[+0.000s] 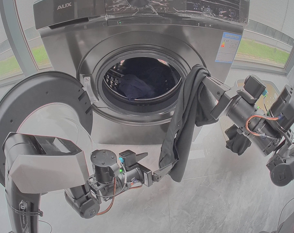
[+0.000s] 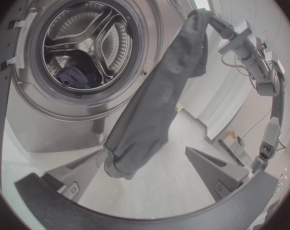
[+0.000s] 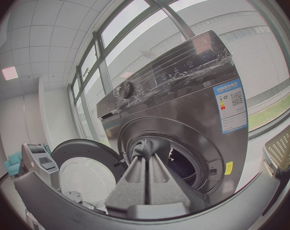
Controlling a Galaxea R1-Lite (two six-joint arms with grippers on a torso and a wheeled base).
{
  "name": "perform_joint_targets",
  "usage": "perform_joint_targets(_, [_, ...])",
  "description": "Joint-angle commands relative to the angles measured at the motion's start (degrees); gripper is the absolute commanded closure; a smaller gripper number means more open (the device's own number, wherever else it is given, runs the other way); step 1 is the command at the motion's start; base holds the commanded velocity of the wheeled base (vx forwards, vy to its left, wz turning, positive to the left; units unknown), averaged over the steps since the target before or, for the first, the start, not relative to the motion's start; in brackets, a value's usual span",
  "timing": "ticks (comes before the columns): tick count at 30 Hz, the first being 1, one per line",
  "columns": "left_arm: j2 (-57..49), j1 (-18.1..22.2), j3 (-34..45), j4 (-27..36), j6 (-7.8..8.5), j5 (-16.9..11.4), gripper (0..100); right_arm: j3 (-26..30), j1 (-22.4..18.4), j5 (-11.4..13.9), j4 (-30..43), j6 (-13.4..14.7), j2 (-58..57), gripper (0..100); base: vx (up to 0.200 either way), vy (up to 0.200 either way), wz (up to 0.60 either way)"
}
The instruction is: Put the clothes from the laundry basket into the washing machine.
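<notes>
Under the draped dark garment [image 1: 185, 120], the right tool [image 3: 147, 162] is partly hidden.

The grey, faintly marbled floor [image 1: 218, 198] fills the lower half of the head frame and runs up along the right side. The washing machine [image 1: 147, 36] stands directly on it at upper centre, with its round door [image 1: 40, 114] swung open toward the left edge. Near the right edge, a beige perforated laundry basket [image 1: 270, 102] sits on the floor beside the machine. A pale patch [image 1: 196, 154] marks the floor just by the machine's lower right corner.
</notes>
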Motion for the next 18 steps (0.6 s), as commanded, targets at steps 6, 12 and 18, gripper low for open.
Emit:
perform_joint_targets(6, [5.5, -1.6, -2.9, -0.3, 2.86, 0.7, 0, -4.0, -0.3, -1.6, -0.2, 0.2, 4.5, 100, 0.0, 0.0, 0.0])
perform_joint_targets(12, [9.7, -1.7, -9.9, -0.3, 3.13, 3.3, 0, -3.6, -0.1, -1.4, -0.3, 0.2, 4.6, 100, 0.0, 0.0, 0.0])
perform_joint_targets(18, [12.4, -0.5, -14.6, -0.3, 2.95, 6.6, 0, -3.5, -0.1, -1.3, -0.3, 1.1, 4.5, 100, 0.0, 0.0, 0.0])
